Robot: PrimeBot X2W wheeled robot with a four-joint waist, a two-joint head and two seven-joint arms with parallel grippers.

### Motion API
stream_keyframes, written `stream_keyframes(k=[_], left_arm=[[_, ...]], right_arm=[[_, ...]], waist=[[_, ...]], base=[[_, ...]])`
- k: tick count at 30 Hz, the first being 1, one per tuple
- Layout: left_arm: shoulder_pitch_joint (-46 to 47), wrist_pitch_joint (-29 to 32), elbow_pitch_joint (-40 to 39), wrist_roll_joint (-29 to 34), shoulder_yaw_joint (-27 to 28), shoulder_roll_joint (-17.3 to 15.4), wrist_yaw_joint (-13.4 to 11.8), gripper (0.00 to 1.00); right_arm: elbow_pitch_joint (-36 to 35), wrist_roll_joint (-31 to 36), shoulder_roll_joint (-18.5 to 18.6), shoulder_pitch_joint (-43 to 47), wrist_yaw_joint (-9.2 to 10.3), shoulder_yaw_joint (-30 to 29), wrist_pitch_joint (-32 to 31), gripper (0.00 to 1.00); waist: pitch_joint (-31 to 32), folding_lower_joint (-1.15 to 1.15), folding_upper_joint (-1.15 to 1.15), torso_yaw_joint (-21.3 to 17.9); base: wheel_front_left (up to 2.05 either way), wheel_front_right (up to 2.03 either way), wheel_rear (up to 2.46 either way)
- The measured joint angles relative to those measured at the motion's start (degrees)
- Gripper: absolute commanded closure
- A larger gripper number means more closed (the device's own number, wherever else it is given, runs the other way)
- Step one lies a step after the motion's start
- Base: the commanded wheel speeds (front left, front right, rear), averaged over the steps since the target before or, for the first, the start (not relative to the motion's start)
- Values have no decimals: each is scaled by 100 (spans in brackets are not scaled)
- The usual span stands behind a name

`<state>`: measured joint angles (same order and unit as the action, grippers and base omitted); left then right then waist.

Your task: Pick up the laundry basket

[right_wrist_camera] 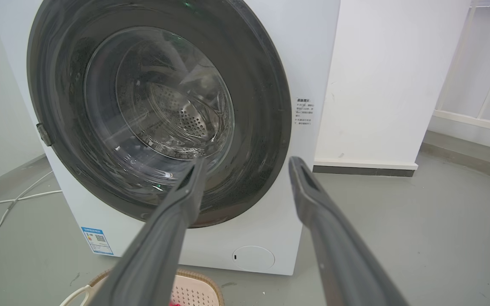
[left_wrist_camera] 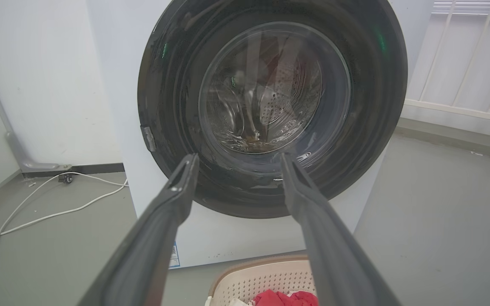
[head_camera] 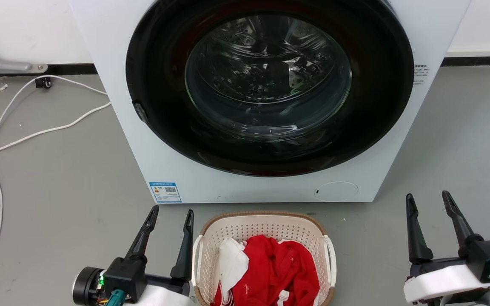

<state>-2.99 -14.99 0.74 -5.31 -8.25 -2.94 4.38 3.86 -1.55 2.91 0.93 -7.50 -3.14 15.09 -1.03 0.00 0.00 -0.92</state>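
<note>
The laundry basket point(head_camera: 266, 225) is cream perforated plastic with a brown woven-look rim and white side handles. It stands on the grey floor in front of the washing machine, holding red and white clothes point(head_camera: 270, 267). Its far rim also appears low in the left wrist view point(left_wrist_camera: 262, 272) and the right wrist view point(right_wrist_camera: 194, 289). My left gripper point(head_camera: 172, 214) is open just left of the basket's left handle, its fingers empty. My right gripper point(head_camera: 430, 199) is open well to the right of the basket, also empty. Both point toward the machine.
A white front-loading washing machine point(head_camera: 211, 178) with a dark round door, shut, stands right behind the basket. White cables point(head_camera: 36, 131) trail across the floor at the left. Bare grey floor lies on both sides of the basket.
</note>
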Motion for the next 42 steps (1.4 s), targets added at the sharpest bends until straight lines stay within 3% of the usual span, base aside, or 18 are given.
stream_keyframes(k=[12,21,23,30,42], left_arm=[[51,-8,118,3,5,1,-92,0],[879,-8,750,163,38,2,-26,0],[1113,-9,866,-94,124,9,20,0],[2010,-8,1729,49,208,-159,197,0],[3405,-8,3610,51,127,-465,279,0]], right_arm=[[174,-180,0,-120,0,56,0,0],[535,-42,2,-841,0,25,-53,0],[668,16,0,-1095,0,63,-58,0],[1395,4,0,-1936,0,162,-79,0],[3375,-327,0,-3263,0,288,-359,0]], waist=[[-260,0,0,-20],[-1165,1,0,-48],[-1426,1,0,-51],[-2363,2,0,-90],[-3680,1,0,-109]], base=[[0,0,0],[0,0,0],[0,0,0],[0,0,0],[0,0,0]])
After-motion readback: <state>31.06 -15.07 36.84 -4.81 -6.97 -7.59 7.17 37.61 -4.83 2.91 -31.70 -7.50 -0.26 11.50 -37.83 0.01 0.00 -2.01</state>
